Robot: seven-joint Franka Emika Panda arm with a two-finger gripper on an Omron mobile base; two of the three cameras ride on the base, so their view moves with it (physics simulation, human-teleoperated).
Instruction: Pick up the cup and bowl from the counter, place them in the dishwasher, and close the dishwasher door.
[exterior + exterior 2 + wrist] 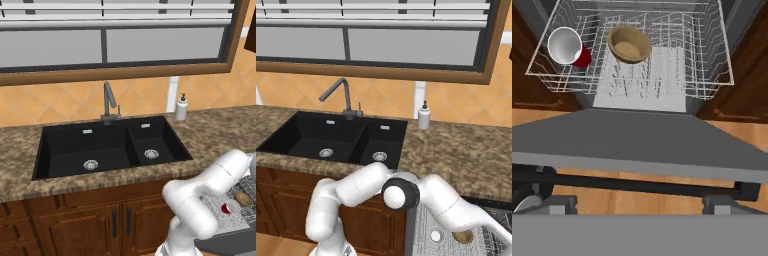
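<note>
The red cup lies on its side in the left of the dishwasher's grey wire rack, whitish inside facing me. The tan bowl sits beside it, to its right. Both also show in the rack behind my arm: cup, bowl, and cup, bowl. The dark grey dishwasher door hangs open and flat below the rack. My gripper is low, at the door's outer edge over the wooden floor, open, with nothing between its fingers.
The speckled counter holds a black double sink with a faucet and a white soap dispenser. Brown wooden cabinets flank the dishwasher on both sides.
</note>
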